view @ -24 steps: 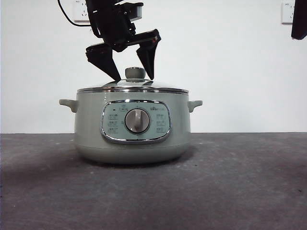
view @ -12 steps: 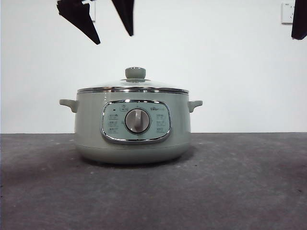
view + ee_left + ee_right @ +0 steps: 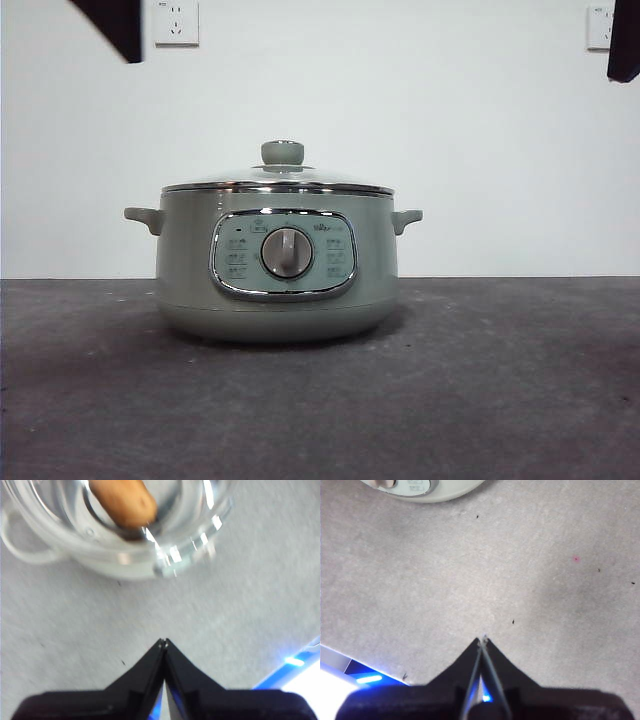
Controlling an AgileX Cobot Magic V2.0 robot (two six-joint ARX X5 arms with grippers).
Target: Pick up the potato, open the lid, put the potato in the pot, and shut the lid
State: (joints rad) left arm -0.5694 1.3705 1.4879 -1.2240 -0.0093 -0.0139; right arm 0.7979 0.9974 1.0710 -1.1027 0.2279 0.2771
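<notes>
Sage-green and squat, the pot (image 3: 277, 265) stands on the grey desk (image 3: 500, 400) in the front view, its chrome-framed panel and silver dial (image 3: 287, 252) facing the camera. The lid (image 3: 278, 180) sits closed on it, chrome rim level on the pot's edge, green knob (image 3: 282, 153) upright on top. A small handle juts from each side of the pot. Behind it is a white wall with a socket (image 3: 176, 22) high up and part of another at the far top corner.

The potato (image 3: 123, 501) lies inside the pot: the left wrist view shows it, orange-brown with a dark eye spot near its end, through the blurred glass of the lid. The left hand (image 3: 164, 641) is clenched on nothing, its two black tips meeting, and it hangs over bare desk beside the pot, apart from it. In the front view it shows only as a black tip at the top corner, clear of the lid.

The right hand (image 3: 483, 639) is likewise clenched and empty, tips together, above bare desk, with the pot's panel side just visible at the edge of its wrist view. In the front view it is a dark sliver at the other top corner.
</notes>
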